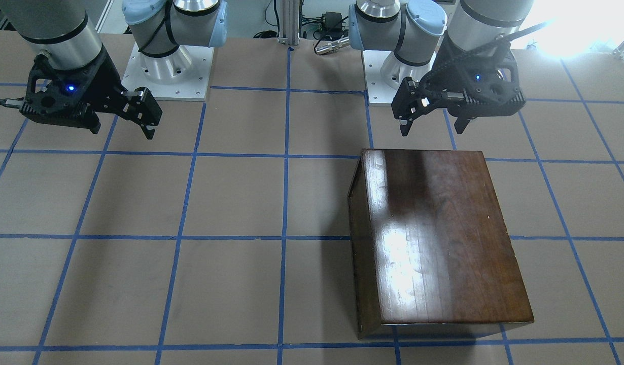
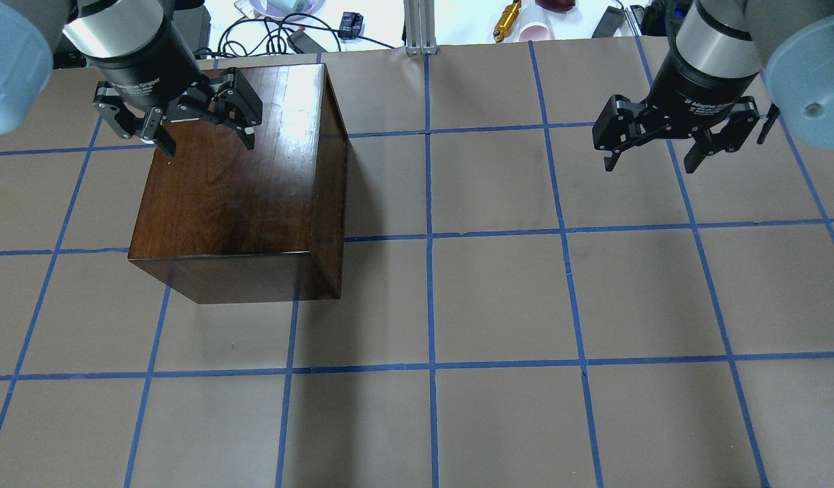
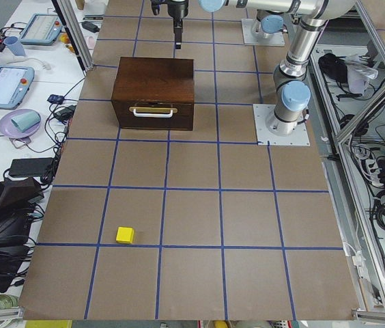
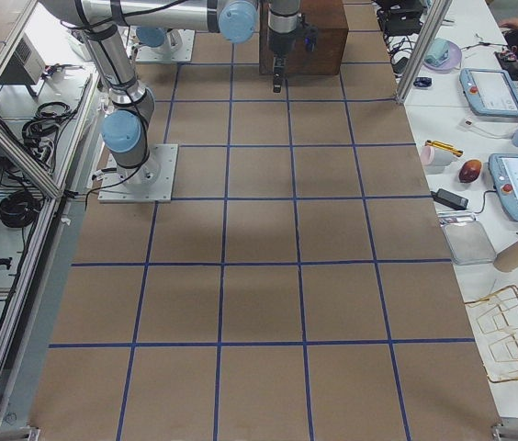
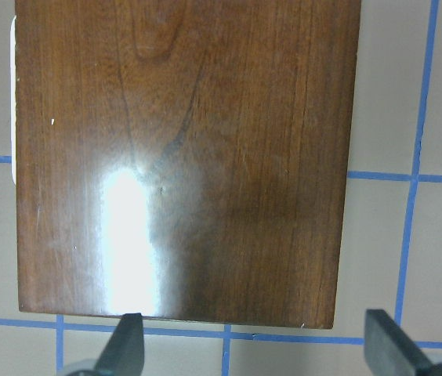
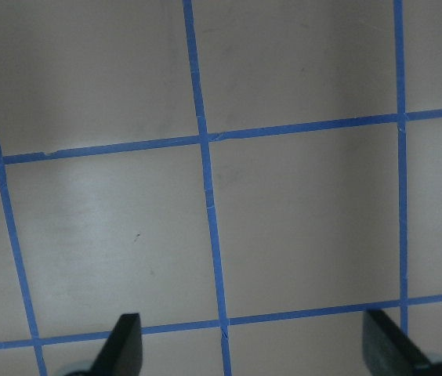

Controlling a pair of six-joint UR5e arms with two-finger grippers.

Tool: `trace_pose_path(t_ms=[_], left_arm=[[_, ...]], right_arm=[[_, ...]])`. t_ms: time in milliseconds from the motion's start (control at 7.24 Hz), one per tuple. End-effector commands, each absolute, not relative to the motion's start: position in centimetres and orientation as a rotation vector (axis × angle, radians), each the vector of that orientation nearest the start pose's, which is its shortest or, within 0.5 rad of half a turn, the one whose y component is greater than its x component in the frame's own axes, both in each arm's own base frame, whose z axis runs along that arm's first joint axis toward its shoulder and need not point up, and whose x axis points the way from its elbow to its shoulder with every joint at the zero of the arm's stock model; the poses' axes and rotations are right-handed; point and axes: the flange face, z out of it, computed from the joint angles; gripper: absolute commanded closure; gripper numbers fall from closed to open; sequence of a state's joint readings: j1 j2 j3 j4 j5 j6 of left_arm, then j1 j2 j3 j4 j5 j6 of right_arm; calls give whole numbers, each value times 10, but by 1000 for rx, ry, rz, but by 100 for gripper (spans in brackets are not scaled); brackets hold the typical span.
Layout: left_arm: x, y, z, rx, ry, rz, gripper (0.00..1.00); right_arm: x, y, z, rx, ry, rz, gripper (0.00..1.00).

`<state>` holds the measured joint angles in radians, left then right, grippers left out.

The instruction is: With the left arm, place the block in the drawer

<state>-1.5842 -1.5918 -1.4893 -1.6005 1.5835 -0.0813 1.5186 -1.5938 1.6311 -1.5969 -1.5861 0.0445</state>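
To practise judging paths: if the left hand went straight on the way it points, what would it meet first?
Most likely the wooden box, on its top near the robot-side edge. The left hand points down over it, but depth is unclear; it could instead reach the table.

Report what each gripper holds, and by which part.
Nothing. The left gripper and right gripper are open, empty; the small yellow cube lies on the table.

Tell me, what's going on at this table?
Nothing is being held yet. The left gripper hangs open above the wooden box, whose drawer looks shut. The yellow block lies on the table well away from the box, towards the robot's left end. The right gripper hangs open over the table.
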Motion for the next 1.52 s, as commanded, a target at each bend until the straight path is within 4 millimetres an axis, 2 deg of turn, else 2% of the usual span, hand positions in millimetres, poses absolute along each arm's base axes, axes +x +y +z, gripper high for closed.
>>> trace_pose_path(t_ms=[0, 276, 414, 691, 967, 1381], left_arm=[[-134, -509, 511, -106, 3124, -54, 0], [-90, -521, 516, -163, 3122, -55, 0], [-69, -529, 513, -113, 3117, -45, 0], [-15, -554, 497, -167, 3099, 9, 0], [38, -581, 477, -5, 3115, 49, 0], [114, -605, 428, 142, 3184, 75, 0]], right_arm=[[107, -487, 472, 152, 3153, 17, 0], [107, -487, 472, 152, 3153, 17, 0], [107, -487, 472, 152, 3153, 17, 0], [107, -487, 472, 152, 3153, 17, 0], [107, -487, 472, 152, 3153, 17, 0], [107, -487, 472, 152, 3153, 17, 0]])
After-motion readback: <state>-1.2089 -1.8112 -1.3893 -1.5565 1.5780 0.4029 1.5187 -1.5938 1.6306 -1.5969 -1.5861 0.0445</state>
